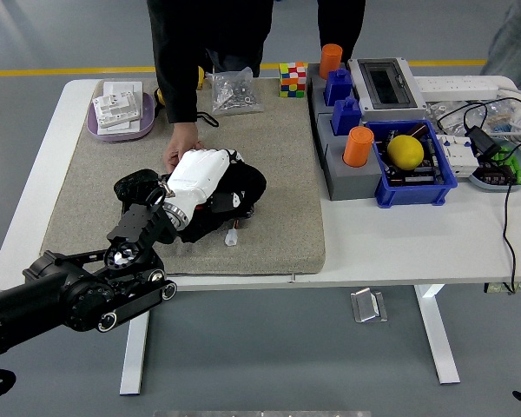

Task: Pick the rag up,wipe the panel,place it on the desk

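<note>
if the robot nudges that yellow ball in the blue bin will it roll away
Probably not far: the yellow ball looks round and smooth, so it would roll readily, but the blue bin walls around it should likely stop it. It looks light, perhaps hollow, though that cannot be confirmed.

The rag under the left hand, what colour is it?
Black; the rag shows best in the head view.

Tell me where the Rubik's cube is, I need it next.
In the head view, the Rubik's cube stands at the table's far edge, between the bag of screws and the orange cylinder.
</note>
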`<state>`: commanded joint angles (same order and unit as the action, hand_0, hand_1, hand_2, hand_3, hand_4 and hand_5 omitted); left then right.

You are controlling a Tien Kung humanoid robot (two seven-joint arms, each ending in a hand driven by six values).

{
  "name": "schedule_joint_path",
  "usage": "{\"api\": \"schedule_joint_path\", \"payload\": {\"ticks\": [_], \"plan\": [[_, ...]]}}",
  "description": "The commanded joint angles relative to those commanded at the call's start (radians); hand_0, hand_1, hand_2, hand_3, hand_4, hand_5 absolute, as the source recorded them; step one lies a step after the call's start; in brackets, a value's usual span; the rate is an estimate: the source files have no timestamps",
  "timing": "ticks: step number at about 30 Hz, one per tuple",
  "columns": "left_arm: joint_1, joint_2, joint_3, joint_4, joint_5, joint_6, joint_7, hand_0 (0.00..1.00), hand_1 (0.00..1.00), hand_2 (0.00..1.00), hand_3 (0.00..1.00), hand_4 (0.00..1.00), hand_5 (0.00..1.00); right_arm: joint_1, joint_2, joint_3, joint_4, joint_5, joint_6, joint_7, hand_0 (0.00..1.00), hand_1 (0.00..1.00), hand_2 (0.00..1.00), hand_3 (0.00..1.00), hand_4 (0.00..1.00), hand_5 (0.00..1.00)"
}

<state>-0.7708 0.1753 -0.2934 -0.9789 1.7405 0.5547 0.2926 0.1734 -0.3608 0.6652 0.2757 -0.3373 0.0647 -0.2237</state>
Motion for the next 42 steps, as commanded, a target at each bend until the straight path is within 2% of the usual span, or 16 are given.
{"api": "schedule_joint_path", "payload": {"ticks": [10, 25, 33, 42], "plan": [[0.002, 0.019, -0.008, 0.006, 0.011, -0.001, 0.004, 0.222, 0.095, 0.529, 0.471, 0.163, 0.002, 0.000, 0.004, 0.010, -0.002, -0.004, -0.003, 0.001, 0.769, 0.615, 0.707, 0.634, 0.998, 0.569], [0.031, 0.080, -0.062, 0.030, 0.029, 0.000, -0.006, 0.222, 0.095, 0.529, 0.471, 0.164, 0.002, -0.008, 0.009, 0.031, -0.005, -0.009, -0.005, 0.003, 0.769, 0.613, 0.707, 0.634, 0.998, 0.570], [0.041, 0.098, -0.073, 0.042, 0.033, 0.001, -0.012, 0.222, 0.095, 0.528, 0.470, 0.163, 0.002, -0.010, 0.012, 0.039, -0.006, -0.011, -0.007, 0.003, 0.769, 0.612, 0.707, 0.634, 0.998, 0.570], [0.062, 0.135, -0.101, 0.020, 0.050, 0.003, -0.015, 0.216, 0.094, 0.527, 0.469, 0.163, 0.002, -0.018, 0.017, 0.051, -0.008, -0.010, -0.007, 0.004, 0.769, 0.612, 0.706, 0.634, 0.998, 0.570]]}}
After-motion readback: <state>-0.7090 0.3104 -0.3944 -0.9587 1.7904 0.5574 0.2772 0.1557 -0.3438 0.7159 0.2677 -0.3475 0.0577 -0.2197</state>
